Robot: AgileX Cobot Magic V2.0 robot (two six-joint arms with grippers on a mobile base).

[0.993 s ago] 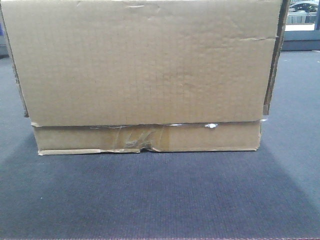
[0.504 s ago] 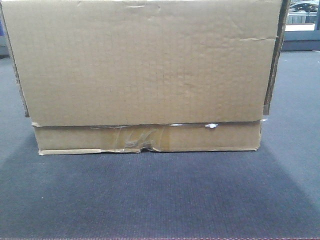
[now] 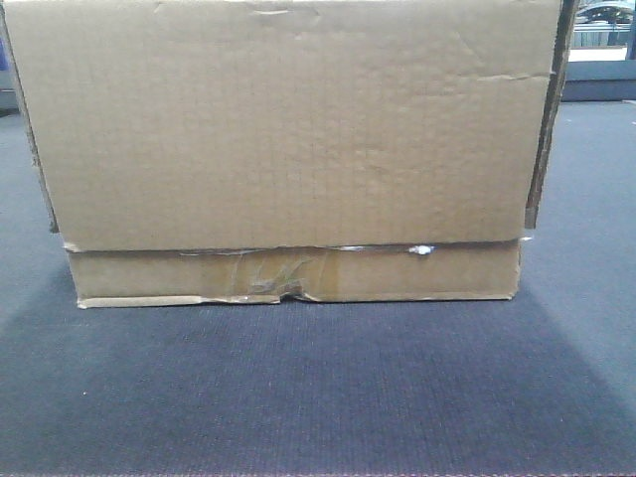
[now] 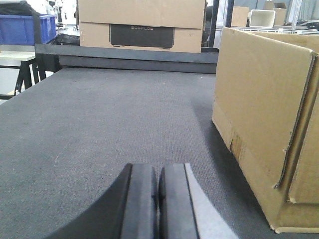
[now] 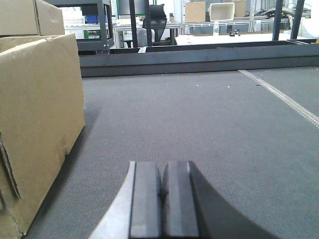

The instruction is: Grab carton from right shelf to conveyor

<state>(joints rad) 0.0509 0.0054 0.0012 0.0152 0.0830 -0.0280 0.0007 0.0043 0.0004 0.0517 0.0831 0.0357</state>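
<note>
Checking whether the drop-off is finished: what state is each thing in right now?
carton: resting flat on the belt, upright, untouched; tape crinkled along its lower seam.
conveyor: carrying the carton, otherwise bare near the arms.
left gripper: jaws shut, empty, beside the carton.
right gripper: jaws shut, empty, beside the carton.

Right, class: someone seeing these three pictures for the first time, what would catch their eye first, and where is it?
The big brown carton fills the front view, standing flat on the dark woven conveyor, with crinkled clear tape along its lower seam. In each wrist view a shut black hand sits low in the foreground, the left hand with the carton to its right, the right hand with it to its left; neither touches it.
</note>
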